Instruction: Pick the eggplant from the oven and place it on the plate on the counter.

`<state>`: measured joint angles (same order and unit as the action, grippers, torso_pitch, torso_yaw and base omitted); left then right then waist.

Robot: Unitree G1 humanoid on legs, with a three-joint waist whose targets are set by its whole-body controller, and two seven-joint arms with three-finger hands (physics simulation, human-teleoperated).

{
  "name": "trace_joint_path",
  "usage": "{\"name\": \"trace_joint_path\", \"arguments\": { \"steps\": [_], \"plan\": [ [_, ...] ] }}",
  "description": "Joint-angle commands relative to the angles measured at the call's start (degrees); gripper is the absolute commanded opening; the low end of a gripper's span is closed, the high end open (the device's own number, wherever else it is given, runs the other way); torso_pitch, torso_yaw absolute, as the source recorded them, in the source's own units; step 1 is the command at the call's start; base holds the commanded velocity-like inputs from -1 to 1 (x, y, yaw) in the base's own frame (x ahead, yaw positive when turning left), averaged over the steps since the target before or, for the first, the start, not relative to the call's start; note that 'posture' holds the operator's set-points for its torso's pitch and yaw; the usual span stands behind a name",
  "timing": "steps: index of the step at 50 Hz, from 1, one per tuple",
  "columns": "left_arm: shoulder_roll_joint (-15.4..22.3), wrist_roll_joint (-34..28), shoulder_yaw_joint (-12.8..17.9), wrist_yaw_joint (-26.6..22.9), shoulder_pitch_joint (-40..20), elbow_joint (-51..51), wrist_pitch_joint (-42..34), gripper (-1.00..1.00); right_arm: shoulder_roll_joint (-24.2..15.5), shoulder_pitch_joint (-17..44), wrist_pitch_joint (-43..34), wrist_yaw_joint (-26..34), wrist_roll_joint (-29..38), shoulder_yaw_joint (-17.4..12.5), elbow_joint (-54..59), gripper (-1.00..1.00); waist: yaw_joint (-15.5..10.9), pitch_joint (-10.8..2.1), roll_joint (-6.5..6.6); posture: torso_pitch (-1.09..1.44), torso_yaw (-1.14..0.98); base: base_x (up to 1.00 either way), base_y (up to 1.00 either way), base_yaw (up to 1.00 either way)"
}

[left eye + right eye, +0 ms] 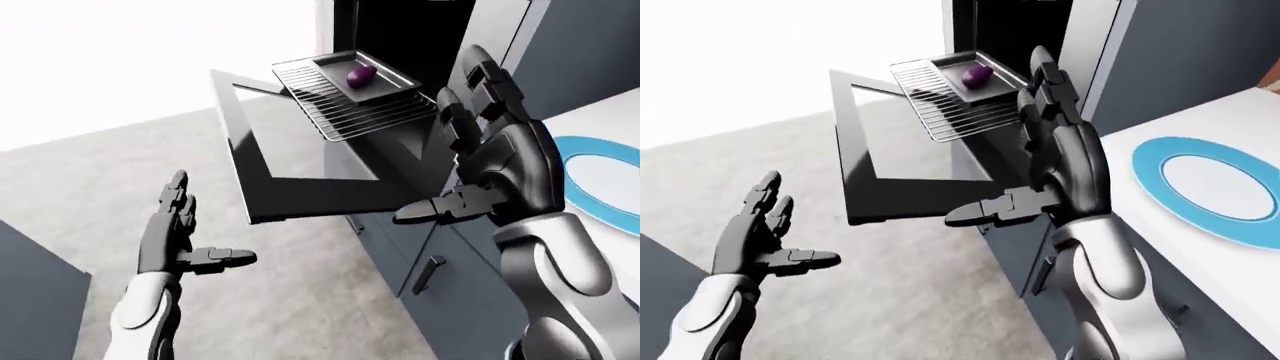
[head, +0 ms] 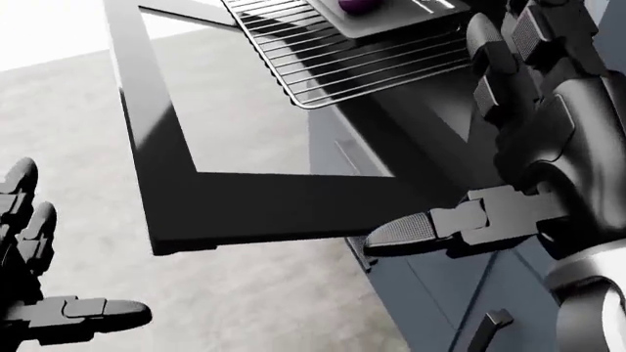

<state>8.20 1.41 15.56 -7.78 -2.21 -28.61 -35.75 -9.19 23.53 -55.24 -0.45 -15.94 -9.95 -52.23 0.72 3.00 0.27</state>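
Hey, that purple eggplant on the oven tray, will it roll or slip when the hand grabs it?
The eggplant looks small, rounded and glossy, so it may roll on the flat tray if nudged sideways. Its smooth skin could slip between hard fingers. It is probably light and firm, so a gentle enclosing grip should hold. Both hands are open and well away from it.

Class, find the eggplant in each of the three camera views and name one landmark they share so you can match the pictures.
Left-eye view: eggplant upper centre, lying on the tray over the pulled-out rack.
Head view: only its lower part shows, cut by the top edge, right of centre.
Right-eye view: upper centre, left of the right hand, on the tray.
Shared landmark: the open oven door, hanging down below the rack.
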Motion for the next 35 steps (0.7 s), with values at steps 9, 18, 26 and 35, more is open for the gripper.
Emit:
{"name": "trace_joint_path", "arguments": {
  "steps": [9,18,26,35],
  "plan": [
    [-3.85,-2.14,5.83,-2.35,10.76,13.53,25.00,1.00,-1.80,5.87,-3.03,-2.66,-4.04,-0.45,-2.04,1.00,-0.68,-0.03,-0.42,0.00,0.00,0.11,0.00,0.00],
    [-5.54,-0.75,7.43,-3.26,15.98,28.31,40.41,1.00,-2.89,8.58,-4.79,-4.35,-6.22,-0.62,-2.47,1.00,-0.26,0.12,-1.68,0.00,0.00,0.37,0.00,0.00],
    [-4.40,-4.11,6.12,-1.82,15.46,39.71,49.22,1.00,-3.48,10.56,-6.44,-6.22,-9.16,-1.86,-3.13,1.00,-0.10,0.25,4.17,0.00,0.00,0.56,0.00,0.00],
    [-2.03,-6.65,3.29,1.46,16.20,59.67,67.25,1.00,-5.00,10.92,-5.97,-8.65,-13.45,-3.34,-3.47,1.00,-1.61,-0.43,1.36,0.00,0.00,0.55,0.00,0.00]
  ]
}}
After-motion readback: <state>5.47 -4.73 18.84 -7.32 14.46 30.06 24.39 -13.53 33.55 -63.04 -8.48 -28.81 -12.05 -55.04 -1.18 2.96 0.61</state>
